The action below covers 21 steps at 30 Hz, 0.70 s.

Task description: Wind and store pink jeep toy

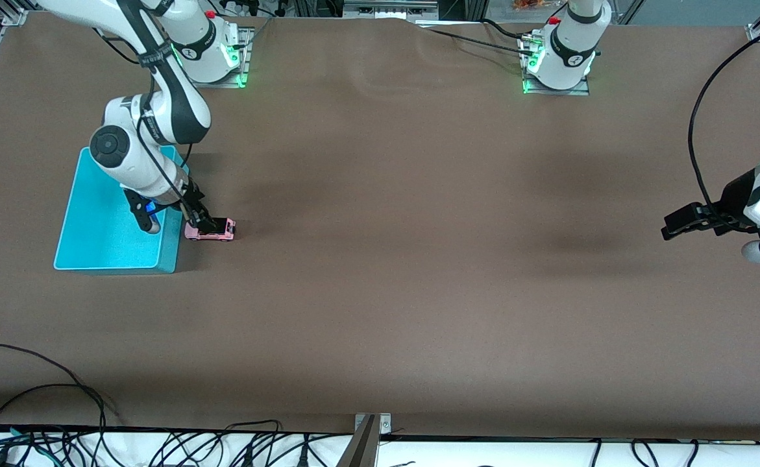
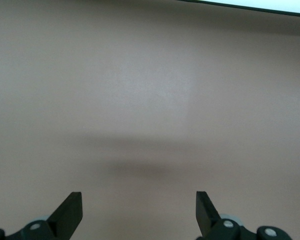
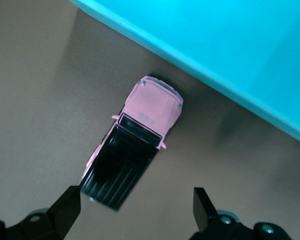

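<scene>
The pink jeep toy (image 1: 212, 229) stands on the brown table right beside the turquoise bin (image 1: 94, 243), on the bin's side toward the left arm's end. In the right wrist view the jeep (image 3: 140, 135) shows a pink hood pointing at the bin wall (image 3: 230, 45) and a black roof and bed. My right gripper (image 1: 202, 223) is open just over the jeep's rear; its fingers straddle the space at the black bed, and the gripper (image 3: 137, 210) holds nothing. My left gripper (image 1: 670, 228) is open and empty, waiting over bare table at the left arm's end; it also shows in the left wrist view (image 2: 139, 209).
The bin's inside shows nothing where the right arm does not cover it. Cables run along the table edge nearest the front camera (image 1: 159, 447). A black cable (image 1: 698, 143) loops above the left arm.
</scene>
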### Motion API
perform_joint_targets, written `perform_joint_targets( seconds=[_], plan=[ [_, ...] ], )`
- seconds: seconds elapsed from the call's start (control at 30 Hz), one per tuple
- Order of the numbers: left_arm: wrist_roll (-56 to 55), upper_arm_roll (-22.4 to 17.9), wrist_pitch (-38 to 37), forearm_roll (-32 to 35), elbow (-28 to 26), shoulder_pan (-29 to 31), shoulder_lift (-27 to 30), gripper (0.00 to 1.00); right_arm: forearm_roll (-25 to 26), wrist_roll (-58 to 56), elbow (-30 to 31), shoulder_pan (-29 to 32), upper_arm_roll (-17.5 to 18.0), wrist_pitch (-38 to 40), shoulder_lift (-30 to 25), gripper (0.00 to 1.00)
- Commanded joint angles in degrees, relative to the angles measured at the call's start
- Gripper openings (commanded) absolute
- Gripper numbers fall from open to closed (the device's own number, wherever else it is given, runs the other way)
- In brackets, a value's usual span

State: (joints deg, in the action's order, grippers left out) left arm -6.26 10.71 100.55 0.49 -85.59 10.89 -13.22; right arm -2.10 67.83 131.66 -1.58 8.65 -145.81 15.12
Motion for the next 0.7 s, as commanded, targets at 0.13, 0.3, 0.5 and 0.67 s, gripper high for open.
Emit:
perform_joint_targets(
  seconds=[0.13, 0.3, 0.5, 0.67],
  plan=[
    [0.2, 1.2, -0.4, 0.0, 0.7, -0.1, 0.7, 1.0, -1.0, 4.7, -0.7, -0.1, 0.1, -6.3, 3.5, 1.0],
    [-2.0, 1.2, -0.4, -0.6, 0.4, -0.2, 0.9, 1.0, -0.9, 6.3, -0.8, -0.1, -0.1, -7.9, 3.9, 1.0],
    [-2.0, -0.1, -0.5, -0.5, 0.0, -3.0, 1.1, 1.0, -1.0, 6.5, -1.2, -0.1, -0.2, -9.1, 4.5, 1.0],
    [-1.4, -5.8, -0.6, -0.5, -1.5, -8.2, 2.6, 1.0, -1.0, 6.5, -1.2, -0.1, -0.2, -10.4, 5.3, 1.0]
  ],
)
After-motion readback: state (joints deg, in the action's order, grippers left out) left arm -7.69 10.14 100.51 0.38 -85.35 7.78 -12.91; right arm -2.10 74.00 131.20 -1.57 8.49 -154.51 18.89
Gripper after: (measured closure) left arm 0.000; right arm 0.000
